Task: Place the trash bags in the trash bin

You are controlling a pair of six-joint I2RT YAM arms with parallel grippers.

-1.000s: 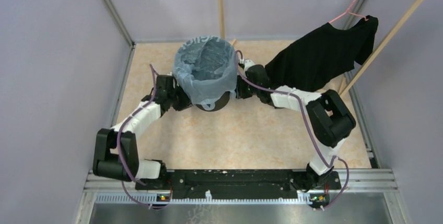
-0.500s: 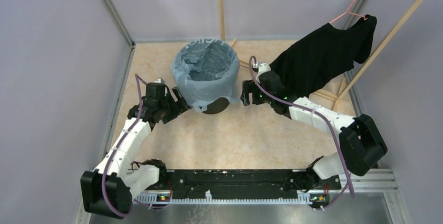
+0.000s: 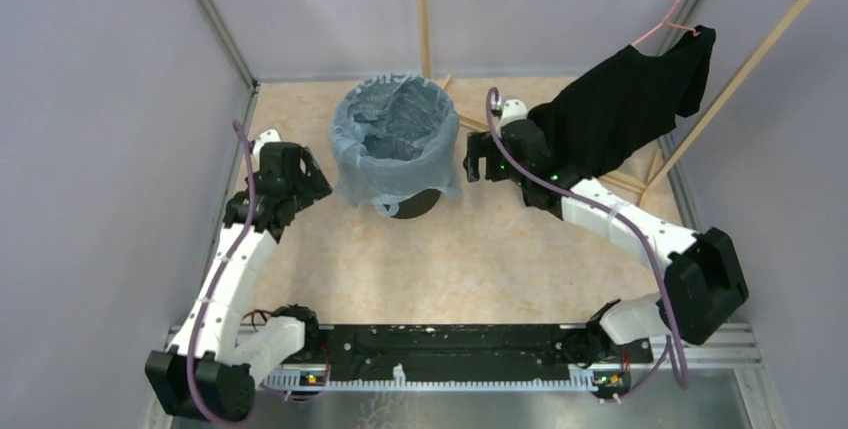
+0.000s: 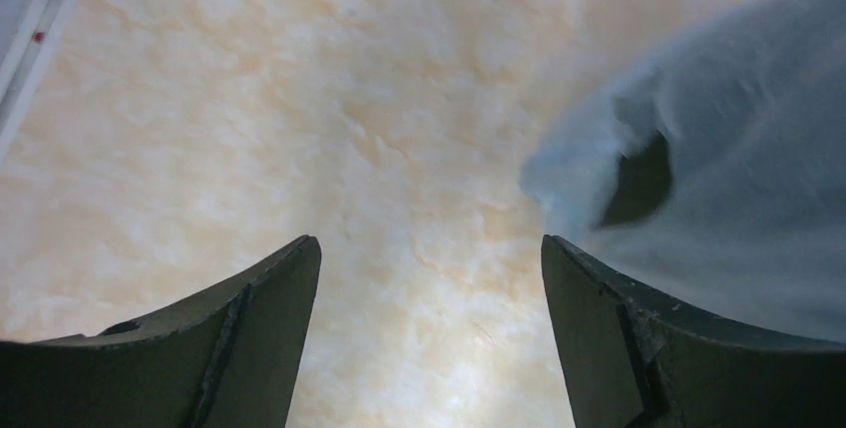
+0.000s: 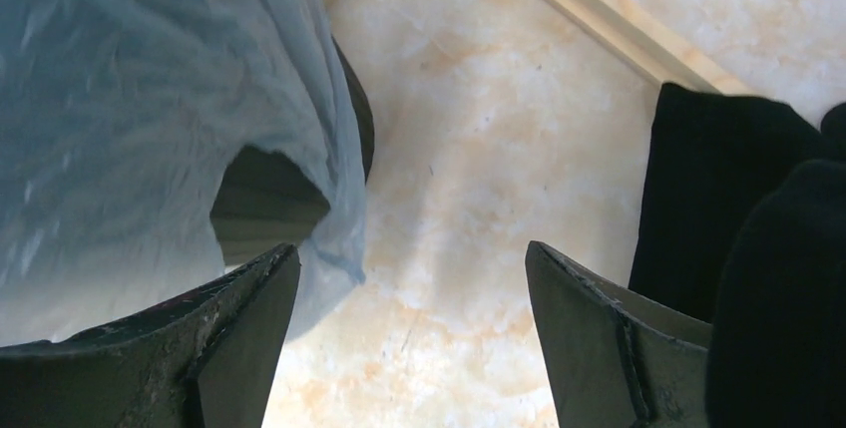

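While its jaws stand wide and empty, the left end effector point(image 3: 308, 182) hovers released over the marbled bench point(image 3: 460, 259), at 8 o'clock from the bin. The right end effector point(image 3: 470, 164) gapes likewise at the bin's 3 o'clock, holding nothing. Between them the black trash bin point(image 3: 410, 207) stands upright, with the pale blue trash bag point(image 3: 390, 134) lining its inside and folded down over its rim. Beyond, at 2 o'clock, a black T-shirt point(image 3: 620, 109) hangs from a wooden clothes rack point(image 3: 765, 39).
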